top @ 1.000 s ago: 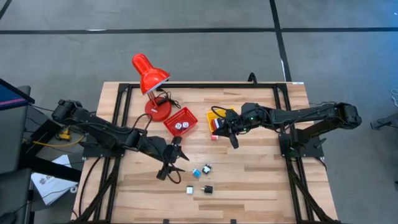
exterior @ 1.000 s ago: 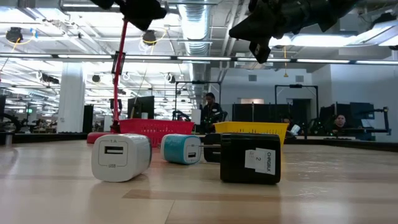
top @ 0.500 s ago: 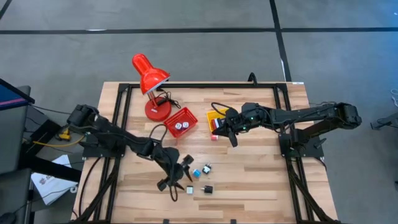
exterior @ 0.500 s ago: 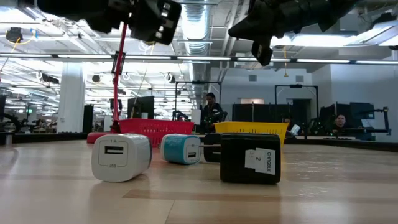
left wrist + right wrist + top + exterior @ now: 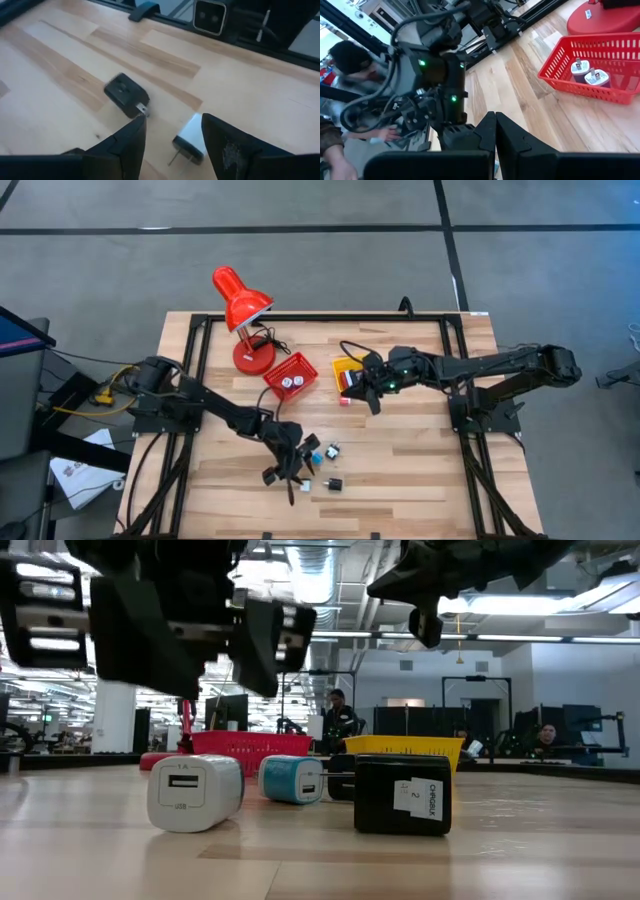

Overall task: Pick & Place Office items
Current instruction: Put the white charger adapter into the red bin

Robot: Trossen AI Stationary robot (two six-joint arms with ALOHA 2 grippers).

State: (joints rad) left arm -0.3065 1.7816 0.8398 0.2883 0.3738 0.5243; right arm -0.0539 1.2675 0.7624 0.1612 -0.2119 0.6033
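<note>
High: left gripper [image 5: 291, 465] low over the loose chargers near the table's [image 5: 420, 480] front edge; right gripper [image 5: 372, 392] by the yellow basket [image 5: 349, 370], fingers together, nothing in them. Red basket [image 5: 291, 375] has two white chargers, next to the red lamp [image 5: 240, 300].

Low: white charger [image 5: 194, 793], cyan charger [image 5: 292, 780] and black charger [image 5: 403, 794] sit on the wood, left gripper above the white one.

Left wrist: fingers [image 5: 129, 145] apart, white charger [image 5: 190, 141] on the table between the tips, not clamped; black charger [image 5: 125, 94] just beyond.

Right wrist: fingers [image 5: 487, 131] pressed shut, empty; red basket w/ the two chargers ahead.
</note>
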